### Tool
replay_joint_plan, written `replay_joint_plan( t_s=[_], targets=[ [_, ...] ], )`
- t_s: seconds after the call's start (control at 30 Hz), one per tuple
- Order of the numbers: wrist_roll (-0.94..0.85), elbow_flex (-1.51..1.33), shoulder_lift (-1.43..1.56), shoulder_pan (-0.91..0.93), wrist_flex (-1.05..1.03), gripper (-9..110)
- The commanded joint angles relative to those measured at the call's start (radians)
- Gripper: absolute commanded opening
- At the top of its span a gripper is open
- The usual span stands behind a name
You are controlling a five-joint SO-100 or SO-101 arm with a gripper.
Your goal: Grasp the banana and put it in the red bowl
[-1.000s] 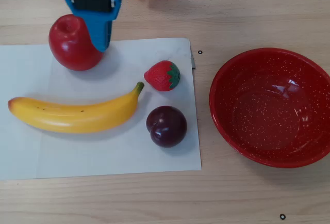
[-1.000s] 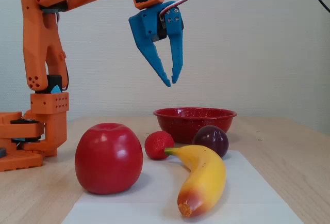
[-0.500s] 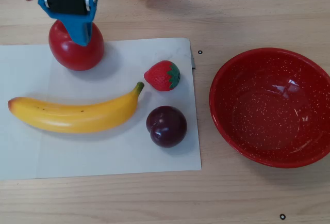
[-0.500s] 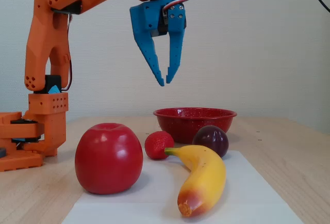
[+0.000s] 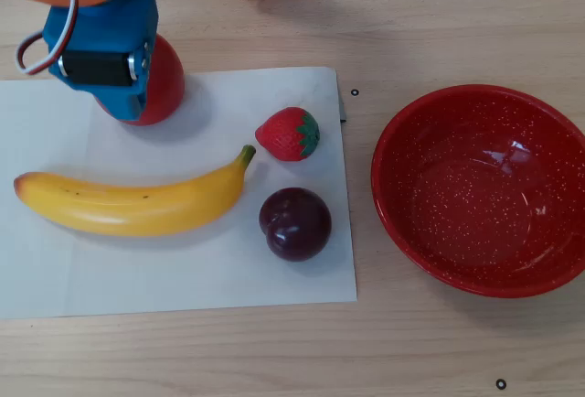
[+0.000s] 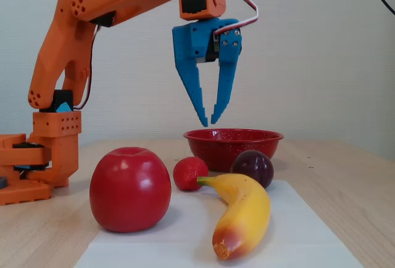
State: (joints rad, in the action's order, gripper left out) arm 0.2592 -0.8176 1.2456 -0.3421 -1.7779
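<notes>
The yellow banana point(image 5: 137, 205) lies on a white paper sheet, its orange-red blunt end at the left of the overhead view and its stem tip toward the strawberry. In the fixed view it point(image 6: 244, 209) lies in front, blunt end nearest the camera. The red speckled bowl point(image 5: 384, 150) stands empty on the wood to the right of the sheet, and at the back in the fixed view point(image 6: 233, 144). My blue gripper point(image 6: 209, 123) hangs high above the table, pointing down, empty, its fingertips almost touching. In the overhead view it point(image 5: 123, 95) is over the red apple, above and left of the banana.
A red apple point(image 5: 169, 86) point(image 6: 130, 188), a strawberry point(image 5: 289, 134) point(image 6: 189, 173) and a dark plum point(image 5: 295, 223) point(image 6: 253, 166) sit on the white sheet point(image 5: 183, 278) around the banana. The orange arm base point(image 6: 37, 163) stands at the left.
</notes>
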Motion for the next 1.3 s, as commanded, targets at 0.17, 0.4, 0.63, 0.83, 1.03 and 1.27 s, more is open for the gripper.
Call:
replay_joint_plan(
  t_s=[0.17, 0.4, 0.63, 0.83, 1.03, 1.27],
  targets=[
    [0.063, 0.146, -0.018, -0.035, -0.023, 15],
    [0.072, 0.173, -0.078, -0.052, -0.023, 32],
    [0.087, 0.179, -0.137, -0.060, -0.009, 55],
    [0.100, 0.184, -0.186, -0.060, 0.021, 65],
    [0.112, 0.192, -0.236, -0.057, 0.095, 69],
    [0.141, 0.196, -0.291, -0.057, 0.150, 72]
  ],
)
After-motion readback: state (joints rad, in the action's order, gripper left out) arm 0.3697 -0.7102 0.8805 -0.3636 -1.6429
